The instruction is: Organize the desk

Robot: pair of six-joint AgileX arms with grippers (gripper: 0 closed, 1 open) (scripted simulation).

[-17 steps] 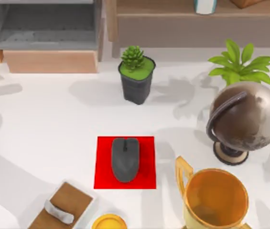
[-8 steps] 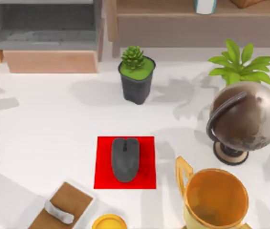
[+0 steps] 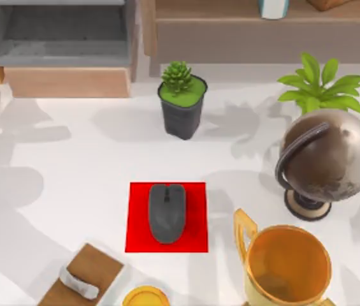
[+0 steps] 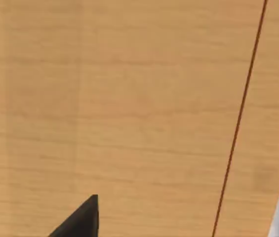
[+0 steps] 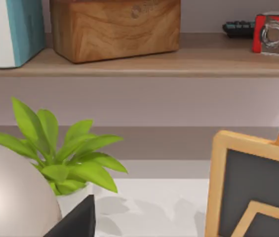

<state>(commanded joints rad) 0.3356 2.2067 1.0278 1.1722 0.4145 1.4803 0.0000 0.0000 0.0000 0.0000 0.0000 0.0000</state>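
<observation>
The white desk carries a dark grey mouse lying on a small red mat near the front middle. In the left wrist view, a black part of my left gripper sits close against a light-wood panel. In the right wrist view, a black part of my right gripper hangs beside the globe. It faces the leafy plant and the shelf.
A succulent in a dark pot stands at the back middle. The leafy plant, globe and gold trophy crowd the right. A wooden block and a yellow disc lie at the front left. The shelf unit has an open grey drawer. A wood-framed board is nearby.
Shadows on the desk's left side have shifted and spread toward the middle. No object on the desk has moved.
</observation>
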